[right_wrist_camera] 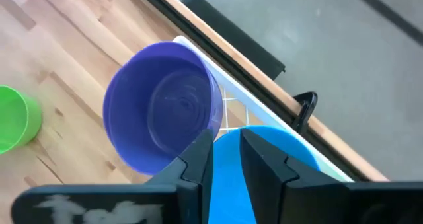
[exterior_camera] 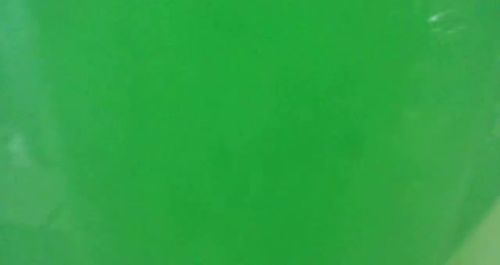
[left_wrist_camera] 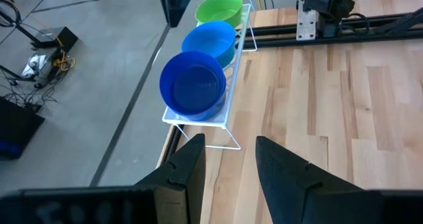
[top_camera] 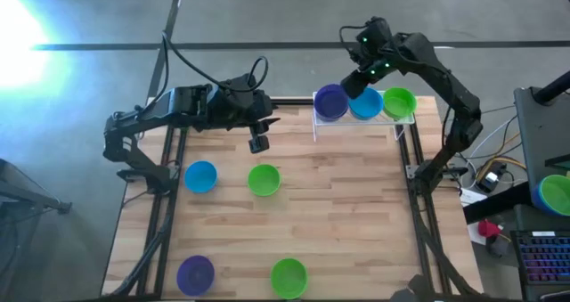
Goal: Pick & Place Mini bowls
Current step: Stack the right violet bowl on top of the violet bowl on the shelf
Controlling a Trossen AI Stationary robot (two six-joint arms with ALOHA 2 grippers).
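A white wire rack (top_camera: 400, 126) stands at the table's far edge. On it, upright, sit a purple mini bowl (top_camera: 330, 102), a blue mini bowl (top_camera: 366, 105) and a green mini bowl (top_camera: 399, 102). My right gripper (top_camera: 356, 81) is over the blue one, nearly shut. My left gripper (top_camera: 258, 144) hangs open and empty above the table's middle, left of the rack. Loose bowls rest on their bases: blue (top_camera: 200, 176), green (top_camera: 264, 180), purple (top_camera: 195, 273), green (top_camera: 289, 277). A green surface fills the low view. My right gripper (right_wrist_camera: 228, 143) does not yet have the blue bowl's rim (right_wrist_camera: 228, 174) in the narrow gap between its two fingers, coming from above and from the far side. The bowl rests upright on the rack (right_wrist_camera: 232, 107), beside the purple bowl (right_wrist_camera: 162, 105).
Bare wood lies between the rack and the loose bowls. Black rails run along the table's left and right sides. Right of the table stands a stand with a stacked green and blue bowl (top_camera: 557, 193), cables and a keyboard. The left wrist view shows the rack (left_wrist_camera: 218, 128) ahead of my left gripper (left_wrist_camera: 228, 148).
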